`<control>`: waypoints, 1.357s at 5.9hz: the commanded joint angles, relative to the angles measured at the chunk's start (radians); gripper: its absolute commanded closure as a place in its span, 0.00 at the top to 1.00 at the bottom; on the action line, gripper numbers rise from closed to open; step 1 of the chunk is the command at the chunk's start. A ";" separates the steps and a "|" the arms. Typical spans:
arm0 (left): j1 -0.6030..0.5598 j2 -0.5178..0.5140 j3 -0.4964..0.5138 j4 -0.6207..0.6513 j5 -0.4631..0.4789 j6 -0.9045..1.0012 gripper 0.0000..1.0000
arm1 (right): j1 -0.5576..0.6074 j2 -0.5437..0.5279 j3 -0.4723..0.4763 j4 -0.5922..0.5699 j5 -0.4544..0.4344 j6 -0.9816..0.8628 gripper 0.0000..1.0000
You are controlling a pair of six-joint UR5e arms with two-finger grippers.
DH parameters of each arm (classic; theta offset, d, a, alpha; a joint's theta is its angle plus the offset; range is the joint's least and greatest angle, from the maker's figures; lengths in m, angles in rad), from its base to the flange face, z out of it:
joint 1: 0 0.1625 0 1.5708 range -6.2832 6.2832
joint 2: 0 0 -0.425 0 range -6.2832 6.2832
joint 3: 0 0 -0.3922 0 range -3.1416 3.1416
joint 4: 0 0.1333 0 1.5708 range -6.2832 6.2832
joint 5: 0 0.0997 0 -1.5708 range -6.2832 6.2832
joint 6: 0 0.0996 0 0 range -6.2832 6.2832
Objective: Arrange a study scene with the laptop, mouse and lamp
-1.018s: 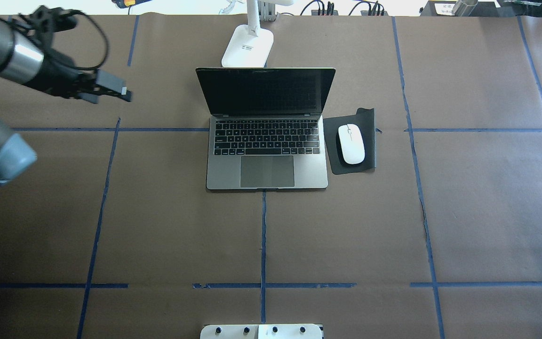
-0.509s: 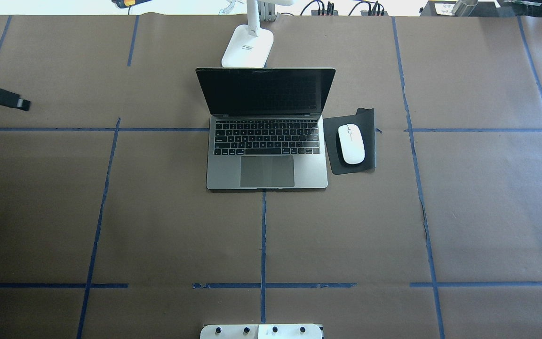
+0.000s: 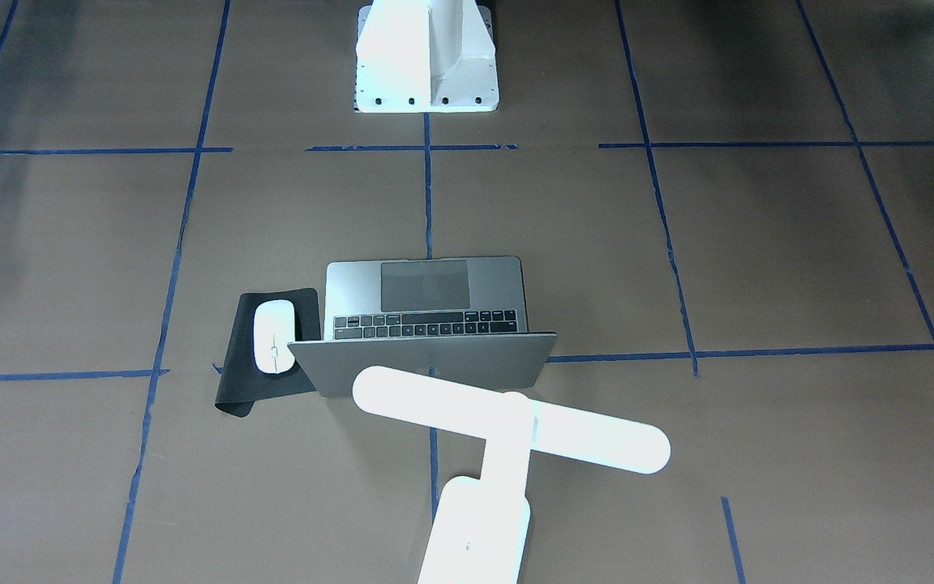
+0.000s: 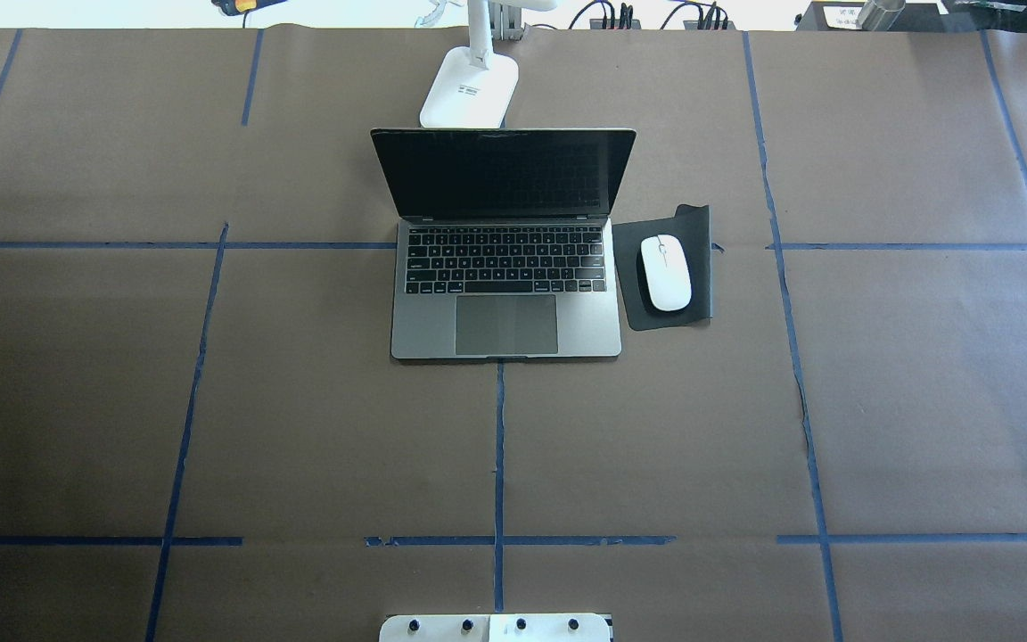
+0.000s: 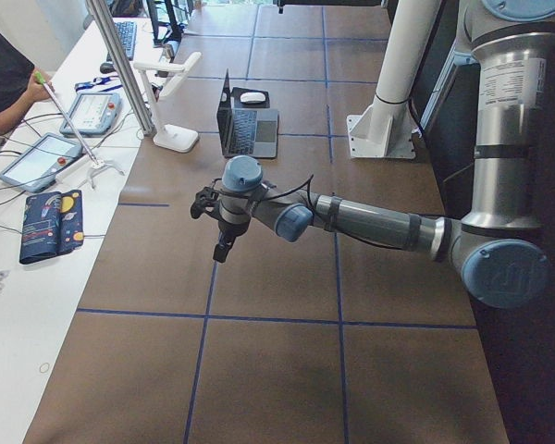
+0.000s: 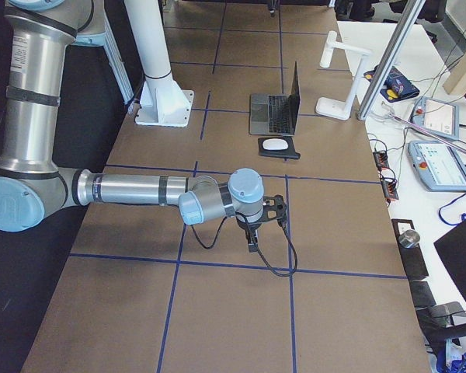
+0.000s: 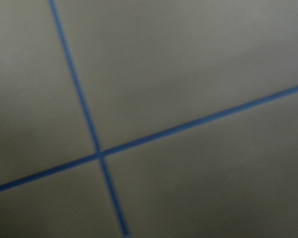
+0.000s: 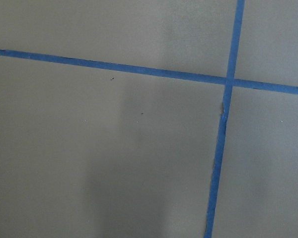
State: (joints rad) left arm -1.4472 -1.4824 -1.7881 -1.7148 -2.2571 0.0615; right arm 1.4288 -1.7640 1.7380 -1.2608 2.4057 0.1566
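The laptop [image 4: 505,312] stands open at the table's middle, its dark screen facing the robot. The mouse [image 4: 665,272] lies on a black pad [image 4: 701,267] just right of it. The lamp [image 3: 507,418] stands behind the laptop, its bar over the lid; only its base [image 4: 469,89] shows in the overhead view. My left gripper [image 5: 220,252] hangs over bare table far left of the laptop. My right gripper [image 6: 252,242] hangs over bare table far right. I cannot tell whether either is open or shut. Both wrist views show only brown paper and blue tape.
The white bolted pedestal [image 3: 426,57] stands at the robot's edge of the table. A side bench with tablets and cables [image 6: 435,155] runs along the far edge, with an aluminium post [image 5: 120,65]. An operator [image 5: 0,74] sits there.
My left arm has swung out of the overhead view to the left. The dark tip at that view's right edge has gone too. Laptop, mouse and lamp have not moved.
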 commanded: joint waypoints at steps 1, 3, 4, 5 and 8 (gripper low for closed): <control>-0.053 -0.001 -0.034 0.253 -0.006 0.150 1.00 | -0.001 -0.017 0.002 0.000 0.015 -0.002 1.00; -0.085 -0.004 -0.047 0.424 -0.031 0.155 1.00 | -0.043 -0.020 -0.003 -0.002 0.012 -0.002 1.00; -0.093 0.007 -0.019 0.420 -0.038 0.173 1.00 | -0.053 -0.020 0.003 -0.043 0.013 -0.005 1.00; -0.096 0.007 0.028 0.420 -0.143 0.207 1.00 | -0.032 -0.022 0.024 -0.125 0.013 -0.082 1.00; -0.096 -0.015 0.035 0.399 -0.170 0.199 1.00 | 0.104 -0.003 0.043 -0.342 -0.010 -0.324 1.00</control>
State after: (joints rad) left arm -1.5431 -1.4898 -1.7552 -1.3046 -2.4256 0.2647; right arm 1.5120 -1.7681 1.7721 -1.5788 2.4028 -0.1440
